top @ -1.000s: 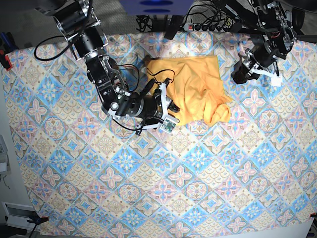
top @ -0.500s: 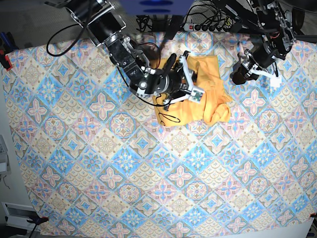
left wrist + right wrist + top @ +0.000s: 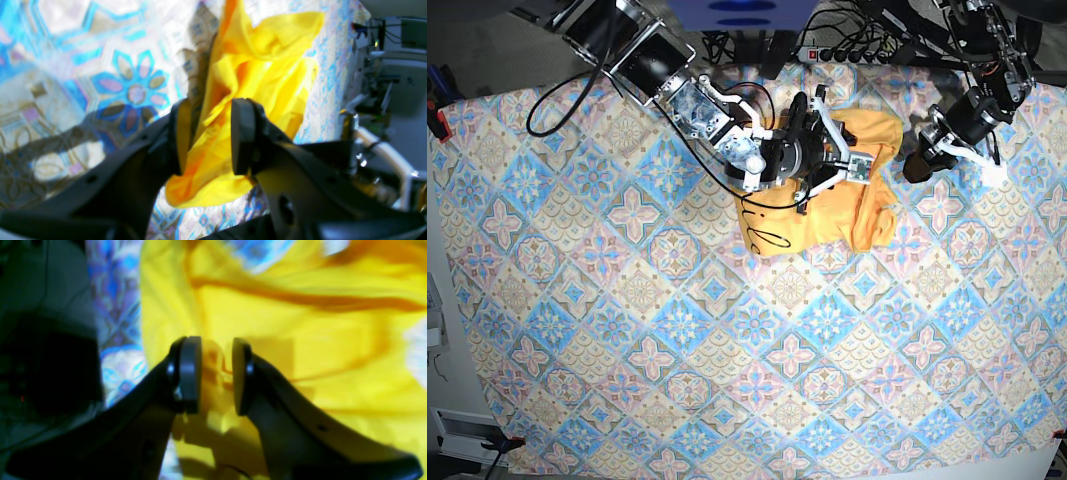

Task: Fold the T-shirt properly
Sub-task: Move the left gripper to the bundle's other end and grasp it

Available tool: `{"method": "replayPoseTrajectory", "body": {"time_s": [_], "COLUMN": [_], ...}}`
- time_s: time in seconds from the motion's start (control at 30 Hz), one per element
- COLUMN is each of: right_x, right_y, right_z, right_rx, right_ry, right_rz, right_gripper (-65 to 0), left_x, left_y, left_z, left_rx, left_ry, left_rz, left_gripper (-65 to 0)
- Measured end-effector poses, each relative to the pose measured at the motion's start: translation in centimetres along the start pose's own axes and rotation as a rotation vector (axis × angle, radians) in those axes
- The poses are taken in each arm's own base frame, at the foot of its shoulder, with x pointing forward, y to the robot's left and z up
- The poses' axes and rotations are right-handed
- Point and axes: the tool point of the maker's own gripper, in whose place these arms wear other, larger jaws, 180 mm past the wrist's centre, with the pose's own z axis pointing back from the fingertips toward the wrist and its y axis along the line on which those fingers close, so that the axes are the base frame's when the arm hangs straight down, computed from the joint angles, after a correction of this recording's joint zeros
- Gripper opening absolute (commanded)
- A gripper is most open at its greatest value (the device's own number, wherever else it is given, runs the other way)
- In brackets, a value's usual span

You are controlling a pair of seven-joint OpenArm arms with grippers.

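Both grippers are part open near the T-shirt [image 3: 827, 205] bunched on the tablecloth [image 3: 677, 330].
Wrist views show the left gripper [image 3: 206, 136] and right gripper [image 3: 217, 375] part open with yellow cloth beyond their fingers; only the base view shows the dark lettering [image 3: 765, 236].

Soft matt cloth T-shirt [image 3: 827, 215], smooth printed tablecloth [image 3: 727, 360]

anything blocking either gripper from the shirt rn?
Nothing visible. The left gripper is empty beside the T-shirt, and the right gripper sits directly over the yellow cloth with nothing between its fingers. Only the patterned tablecloth lies around the shirt.
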Motion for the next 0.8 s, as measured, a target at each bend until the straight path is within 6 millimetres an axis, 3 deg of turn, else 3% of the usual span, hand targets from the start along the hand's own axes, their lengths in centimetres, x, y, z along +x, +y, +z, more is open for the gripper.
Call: {"method": "replayPoseTrajectory", "body": {"time_s": [0.1,0.17,0.33,0.6,0.7,0.8], "right_x": [1.8,1.3,-0.4,-0.5,-0.5,-2.3], "right_y": [-4.2,-5.3,-4.8,-4.9,-4.8,-6.5], "right_z": [2.8,3.4,3.3,2.7,2.8,3.9], "right_rx": [-0.124,-0.146,-0.134,-0.125,-0.123,-0.182], "right_ry": [-0.101,-0.107,-0.098,-0.124,-0.136,-0.152], "right_rz": [-0.063,-0.1,-0.136,-0.156,-0.166,-0.272], "right_gripper": [-49.7,-49.7,-49.7,-50.0,-54.5,-63.9], "left_x": [-0.3,-0.7,-0.3,-2.7,-2.6,-1.8], "left_y": [-0.2,-0.3,-2.2,-7.8,-9.7,-11.2], "left_z": [0.6,1.1,1.9,-0.9,-2.4,-4.4], "left_rx": [0.006,0.01,-0.009,-0.151,-0.186,-0.19], "left_ry": [0.004,0.013,-0.001,0.102,0.13,0.131], "left_rz": [-0.018,-0.031,-0.1,-0.202,-0.285,-0.359], "left_gripper": [-44.6,-44.6,-44.6,-44.6,-44.6,-44.6]}}
